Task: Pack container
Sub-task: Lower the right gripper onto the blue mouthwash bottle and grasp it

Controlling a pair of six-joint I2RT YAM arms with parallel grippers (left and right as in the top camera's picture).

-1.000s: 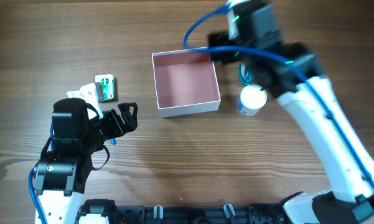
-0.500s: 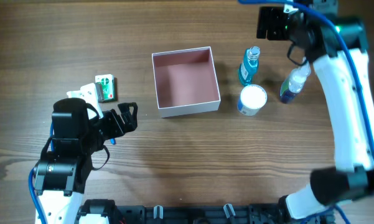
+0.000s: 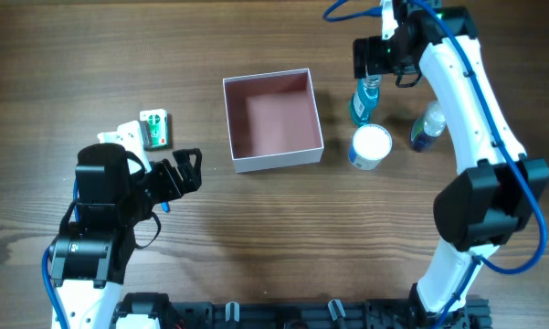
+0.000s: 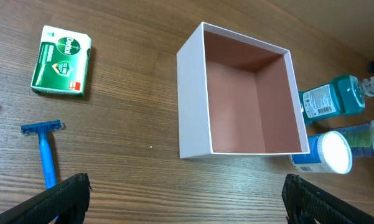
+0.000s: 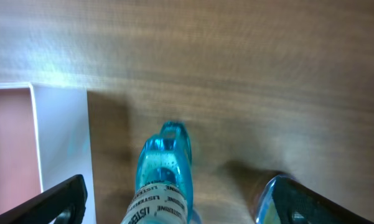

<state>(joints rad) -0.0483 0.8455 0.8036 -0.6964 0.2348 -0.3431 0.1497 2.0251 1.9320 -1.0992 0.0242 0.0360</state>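
L gripper (image 3: 184, 171), R gripper (image 5: 174, 200) wide open, empty; R over bottle (image 5: 165, 168) by container (image 3: 276, 162) edge.

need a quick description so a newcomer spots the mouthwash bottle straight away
Find the big square container with the pink inside. Three bottles sit to its right; the mouthwash bottle is the one nearest its far corner. It alone is see-through teal with a narrow neck, unlike the wide white-lidded bottle and the pale bottle farther right.
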